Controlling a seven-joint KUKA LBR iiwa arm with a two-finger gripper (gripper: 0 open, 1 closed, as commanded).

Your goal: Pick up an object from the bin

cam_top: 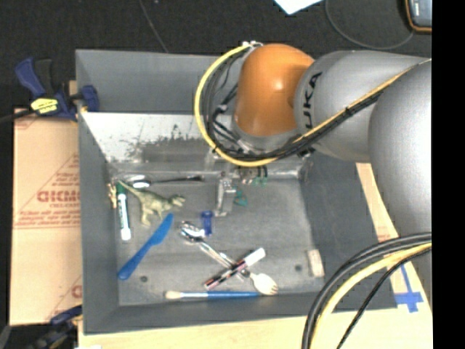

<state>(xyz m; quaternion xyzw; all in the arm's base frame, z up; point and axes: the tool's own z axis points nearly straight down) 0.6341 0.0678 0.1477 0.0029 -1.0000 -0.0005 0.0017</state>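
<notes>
Arm's metal gripper [225, 197] hangs mid grey metal bin [93, 209], near small blue plastic block [206, 222] & shiny metal spoon [193, 232]; green toy dinosaur [154, 204] at view's left. Open or closed: can't tell.

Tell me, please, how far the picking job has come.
Done: the gripper is down inside the bin. In hand: it hangs beside a small blue piece and a metal spoon near the bin's middle; I see nothing held. Left: grasp one thing and lift it out.
</notes>
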